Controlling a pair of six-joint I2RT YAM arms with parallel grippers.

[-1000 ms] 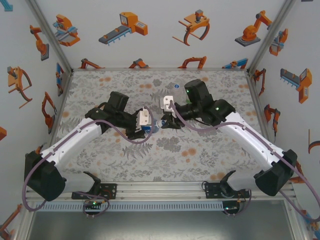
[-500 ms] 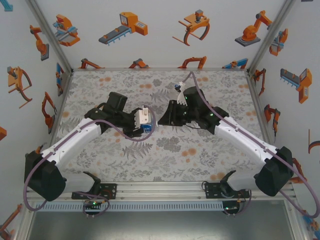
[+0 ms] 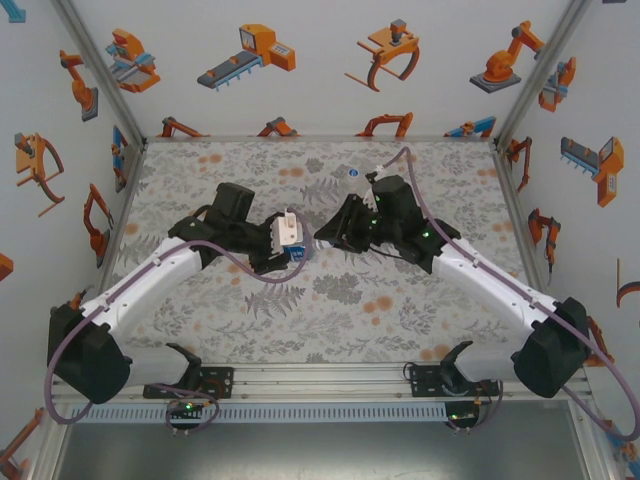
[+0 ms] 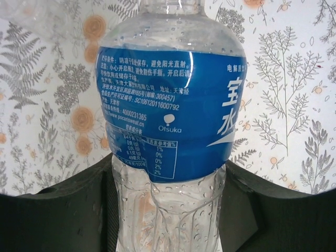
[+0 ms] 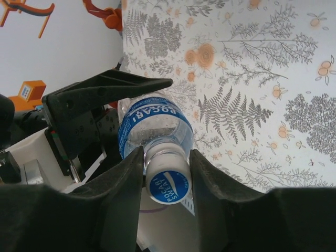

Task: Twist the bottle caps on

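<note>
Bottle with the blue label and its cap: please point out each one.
Blue-label bottle [image 4: 173, 100], left wrist view, on the blue label.
Cap [image 5: 169, 185], right wrist view, on its blue printed top.

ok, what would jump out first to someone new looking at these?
The blue-labelled bottle, held between both arms over the table's middle: the left pincer grips its body and the right pincer sits tight on either side of its blue-topped cap. Next come the orange robot cartoons on the white walls and the floral tablecloth.

Clear bottle [image 4: 169, 210] wears a blue label [image 4: 168, 105] (white lettering); its cap [image 5: 168, 187] is blue with white script. The tablecloth [image 3: 330, 320], lower centre, shows grey ferns and orange blossoms.
</note>
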